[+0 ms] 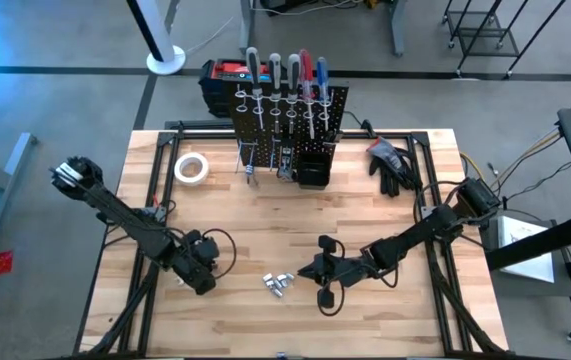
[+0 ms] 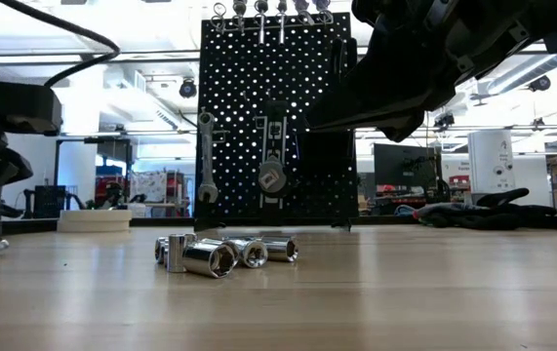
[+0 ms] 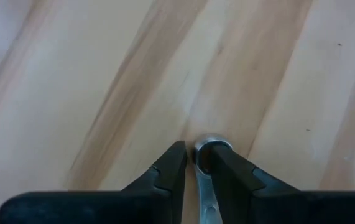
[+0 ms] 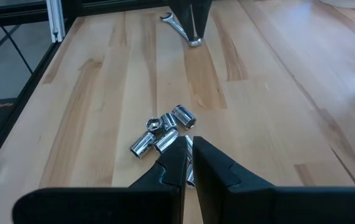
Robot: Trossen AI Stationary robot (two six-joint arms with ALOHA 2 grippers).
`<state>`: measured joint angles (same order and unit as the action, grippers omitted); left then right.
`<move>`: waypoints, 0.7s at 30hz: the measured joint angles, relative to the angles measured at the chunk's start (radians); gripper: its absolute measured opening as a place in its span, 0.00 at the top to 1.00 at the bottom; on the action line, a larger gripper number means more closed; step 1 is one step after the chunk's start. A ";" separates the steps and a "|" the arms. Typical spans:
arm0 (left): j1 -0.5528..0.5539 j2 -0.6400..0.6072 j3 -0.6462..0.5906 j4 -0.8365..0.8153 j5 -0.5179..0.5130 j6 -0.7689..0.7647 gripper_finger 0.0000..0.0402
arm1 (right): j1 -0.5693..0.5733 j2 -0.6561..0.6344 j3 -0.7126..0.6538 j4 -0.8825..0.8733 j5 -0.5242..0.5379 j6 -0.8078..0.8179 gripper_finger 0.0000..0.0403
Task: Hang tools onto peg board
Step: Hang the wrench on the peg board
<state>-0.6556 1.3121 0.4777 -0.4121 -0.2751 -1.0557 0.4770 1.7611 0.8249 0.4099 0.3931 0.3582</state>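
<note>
Wrench pinched at left, sockets loose mid-surface, peg board at the far edge.

Left gripper [image 3: 194, 163] low near the surface's [image 1: 265, 225] left front — jaws narrow, nipping a silver wrench [image 3: 209, 155]. Sockets [image 1: 279, 284] clustered toward the front edge, centre. Peg board [image 1: 287, 112] upright at the far edge. Right gripper [image 4: 188, 154] just beside the sockets — jaws closed, empty.

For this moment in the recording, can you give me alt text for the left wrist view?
The left gripper points down at the bare wooden table, its two dark fingers nearly closed around a thin silver wrench, whose ring end shows just past the fingertips. Nothing else is in this view.
</note>
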 joint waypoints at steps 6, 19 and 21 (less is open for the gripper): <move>0.003 0.067 0.013 0.017 -0.053 -0.019 0.87 | 0.000 0.000 0.000 0.000 0.000 0.010 0.95; 0.015 0.121 0.058 0.028 -0.272 -0.097 1.00 | 0.000 0.000 0.027 0.000 0.000 0.010 0.95; 0.017 0.115 0.075 0.031 -0.367 -0.112 1.00 | 0.000 0.006 0.033 0.013 0.006 0.034 0.95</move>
<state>-0.6386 1.4272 0.5525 -0.3808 -0.6423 -1.1681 0.4770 1.7675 0.8579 0.4229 0.3992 0.3918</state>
